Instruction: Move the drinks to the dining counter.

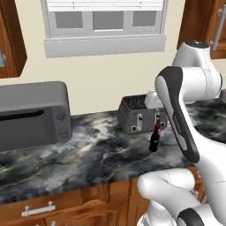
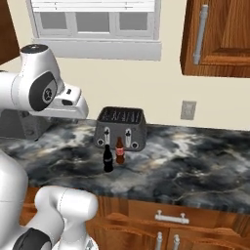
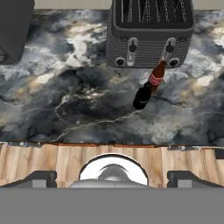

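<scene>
We see a brown bottle (image 2: 119,150) and a dark bottle (image 2: 108,158) upright, just beside each other before the toaster (image 2: 120,128) on the marbled table (image 2: 195,161). Our hand hangs above, fingers apart, holding nothing.

A slim brown bottle with a red label (image 3: 156,77) was seen standing on the black-grey marbled stone counter (image 3: 65,100), just in front of a dark ribbed toaster (image 3: 150,33). A darker, near-black bottle (image 3: 142,96) stood just beside it. A dark boxy appliance (image 3: 15,28) occupied the upper left corner.
</scene>
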